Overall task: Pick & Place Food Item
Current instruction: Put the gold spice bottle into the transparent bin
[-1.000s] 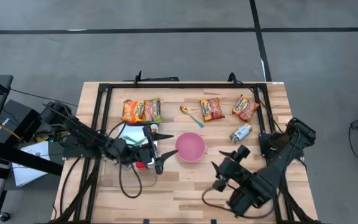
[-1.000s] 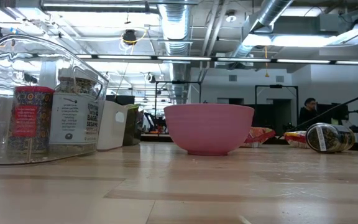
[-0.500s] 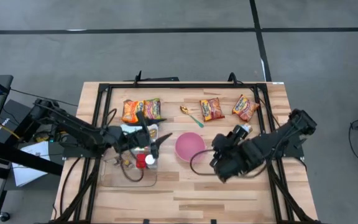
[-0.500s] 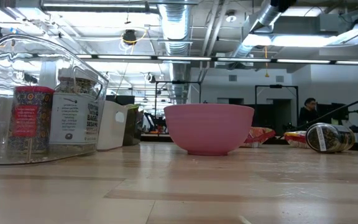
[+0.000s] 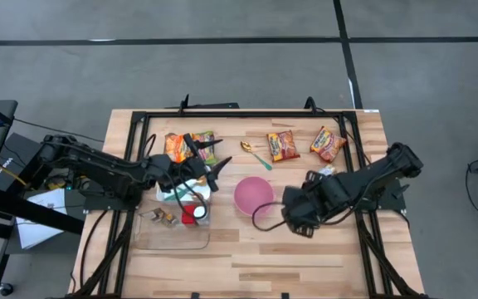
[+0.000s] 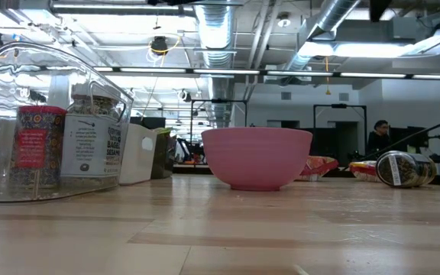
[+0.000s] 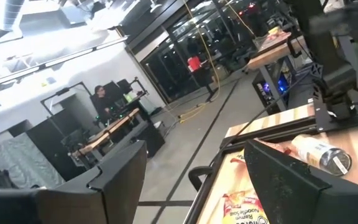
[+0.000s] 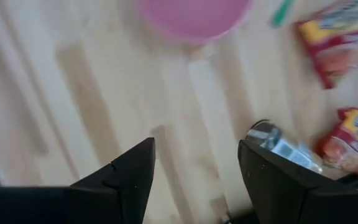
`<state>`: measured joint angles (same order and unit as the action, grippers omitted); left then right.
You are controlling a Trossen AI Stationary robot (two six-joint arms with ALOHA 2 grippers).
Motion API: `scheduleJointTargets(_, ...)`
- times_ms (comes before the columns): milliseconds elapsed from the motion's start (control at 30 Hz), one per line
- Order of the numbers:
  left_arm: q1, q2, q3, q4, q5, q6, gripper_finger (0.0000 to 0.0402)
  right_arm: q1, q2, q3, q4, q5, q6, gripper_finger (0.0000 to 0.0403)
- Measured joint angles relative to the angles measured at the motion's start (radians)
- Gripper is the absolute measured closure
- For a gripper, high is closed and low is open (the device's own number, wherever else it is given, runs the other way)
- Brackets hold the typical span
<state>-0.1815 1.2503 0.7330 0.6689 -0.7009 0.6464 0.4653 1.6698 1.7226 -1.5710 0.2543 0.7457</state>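
Note:
A pink bowl (image 5: 254, 195) stands at the table's middle and also shows in the low view (image 6: 257, 156). Orange noodle packets (image 5: 189, 148) lie at the far left, and two more packets (image 5: 283, 145) (image 5: 328, 143) lie at the far right. A small jar (image 5: 326, 172) lies on its side right of the bowl. My left gripper (image 5: 206, 158) is open and empty, raised beside the left packets. My right gripper (image 5: 308, 180) is open and empty, raised high above the table near the bowl and the jar (image 8: 284, 146).
A clear container (image 5: 177, 224) holding spice jars stands at the near left and fills the left of the low view (image 6: 52, 122). A gold spoon with a green handle (image 5: 256, 154) lies between the packets. A black frame (image 5: 247, 112) runs around the table. A person sits far off in the room (image 6: 379, 137).
My left gripper has gone from beside the clear container toward the table's far edge, up to the left packets, and tipped up to look level. My right arm has turned its gripper to point down and lowered it a little, over nearly the same spot.

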Motion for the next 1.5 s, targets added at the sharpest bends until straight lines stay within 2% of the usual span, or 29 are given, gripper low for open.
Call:
scheduleJointTargets(200, 0.01, 0.0, 0.0, -0.003, 0.0, 0.001, 0.0138, 0.022, 0.103, 0.0, 0.0, -0.104, -0.238, 0.0179)
scheduleJointTargets(433, 0.01, 0.0, 0.0, -0.047, -0.001, 0.0, 0.0138, 0.026, 0.231, -0.03, 0.004, -0.158, -0.346, 0.0179)
scheduleJointTargets(667, 0.01, 0.0, -0.002, -0.089, -0.054, 0.0, 0.0138, 0.02, 0.217, -0.247, -0.001, -0.255, -0.33, 0.0179)
scheduleJointTargets(867, 0.01, 0.0, -0.008, -0.08, -0.059, -0.001, 0.0138, 0.016, 0.134, -0.433, -0.002, -0.255, -0.3, 0.0173)
scheduleJointTargets(1067, 0.01, 0.0, -0.008, -0.059, -0.058, -0.001, 0.0138, -0.059, 0.048, -0.478, -0.001, -0.161, -0.289, 0.0134)
scheduleJointTargets(1267, 0.01, 0.0, -0.008, -0.061, -0.058, -0.001, 0.0138, -0.132, 0.008, -0.478, 0.0, 0.029, -0.498, 0.0089)
scheduleJointTargets(1500, 0.01, 0.0, -0.032, -0.064, -0.058, 0.001, 0.0138, -0.223, 0.016, -0.547, 0.001, 0.061, -0.653, 0.0058)
